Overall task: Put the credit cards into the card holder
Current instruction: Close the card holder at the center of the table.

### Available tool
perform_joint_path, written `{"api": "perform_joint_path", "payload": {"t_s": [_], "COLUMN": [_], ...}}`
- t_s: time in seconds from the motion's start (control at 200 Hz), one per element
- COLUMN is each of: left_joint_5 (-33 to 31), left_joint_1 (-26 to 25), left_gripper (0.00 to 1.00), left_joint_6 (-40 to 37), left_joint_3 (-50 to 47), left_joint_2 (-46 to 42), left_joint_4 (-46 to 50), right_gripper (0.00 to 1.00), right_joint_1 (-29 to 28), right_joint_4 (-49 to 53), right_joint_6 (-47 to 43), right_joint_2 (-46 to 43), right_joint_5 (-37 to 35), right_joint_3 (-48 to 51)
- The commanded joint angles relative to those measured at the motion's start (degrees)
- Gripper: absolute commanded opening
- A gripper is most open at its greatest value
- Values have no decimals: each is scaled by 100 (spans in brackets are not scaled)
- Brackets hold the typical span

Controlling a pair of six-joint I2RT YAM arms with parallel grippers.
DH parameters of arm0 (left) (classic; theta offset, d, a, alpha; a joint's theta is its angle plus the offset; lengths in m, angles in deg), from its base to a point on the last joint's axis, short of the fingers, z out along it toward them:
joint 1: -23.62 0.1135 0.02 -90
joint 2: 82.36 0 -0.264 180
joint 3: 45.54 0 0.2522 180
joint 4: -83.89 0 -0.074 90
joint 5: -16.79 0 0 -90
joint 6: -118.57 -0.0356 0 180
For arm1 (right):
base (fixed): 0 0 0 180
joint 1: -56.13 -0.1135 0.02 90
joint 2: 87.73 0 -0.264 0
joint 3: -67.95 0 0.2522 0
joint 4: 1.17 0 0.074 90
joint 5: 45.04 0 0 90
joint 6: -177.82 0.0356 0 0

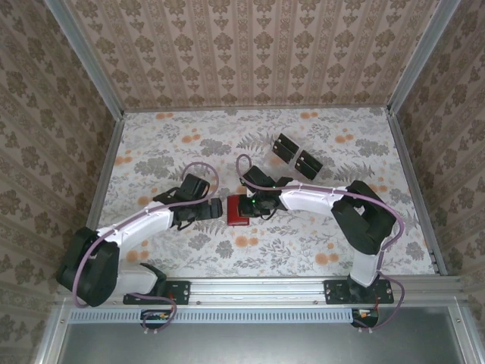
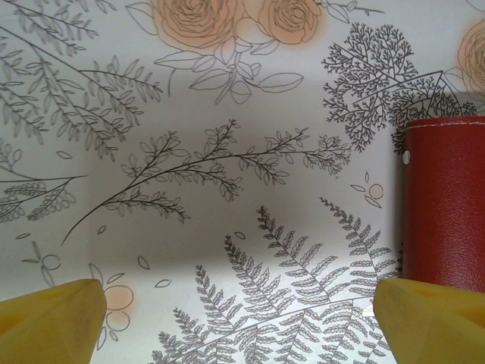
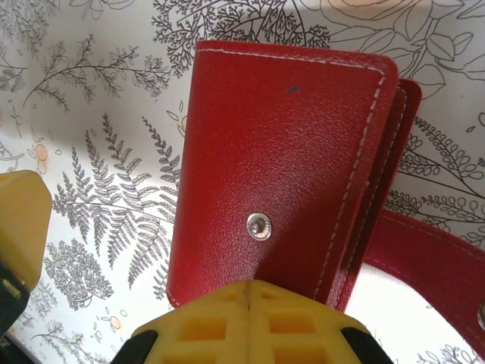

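Observation:
The card holder (image 1: 238, 211) is a red folding wallet lying at the table's middle, between both grippers. In the right wrist view the card holder (image 3: 280, 159) lies snap side up, its flap partly lifted and a red strap trailing right. My right gripper (image 3: 248, 292) is shut, its yellow fingertips pressed together over the wallet's near edge, with nothing seen between them. My left gripper (image 2: 239, 326) stands wide open just left of the card holder (image 2: 443, 201), nothing between its fingers (image 2: 45, 322). The black credit cards (image 1: 286, 145) lie at the back right, away from both grippers.
A second group of black cards (image 1: 307, 162) lies beside the first. The floral table cover (image 1: 174, 144) is bounded by patterned walls with metal rails (image 1: 114, 159). One yellow finger of the left gripper (image 3: 19, 220) shows at the left of the right wrist view.

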Motion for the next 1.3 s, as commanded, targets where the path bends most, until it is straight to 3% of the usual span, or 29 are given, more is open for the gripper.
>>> {"api": "perform_joint_path", "payload": {"t_s": [0.0, 0.785, 1.295], "left_joint_5": [139, 570, 540], "left_joint_1": [60, 60, 60], "left_gripper": [100, 100, 100], "left_joint_6": [-216, -650, -794], "left_joint_3": [235, 982, 1321], "left_joint_2": [164, 1502, 2120], "left_joint_4": [-175, -926, -842], "right_gripper": [0, 0, 0], "right_joint_1": [71, 120, 130], "right_joint_4": [-197, -535, -534], "right_joint_6": [45, 120, 128], "right_joint_2": [187, 116, 60], "right_joint_5": [39, 146, 140], "right_joint_3": [164, 483, 527]}}
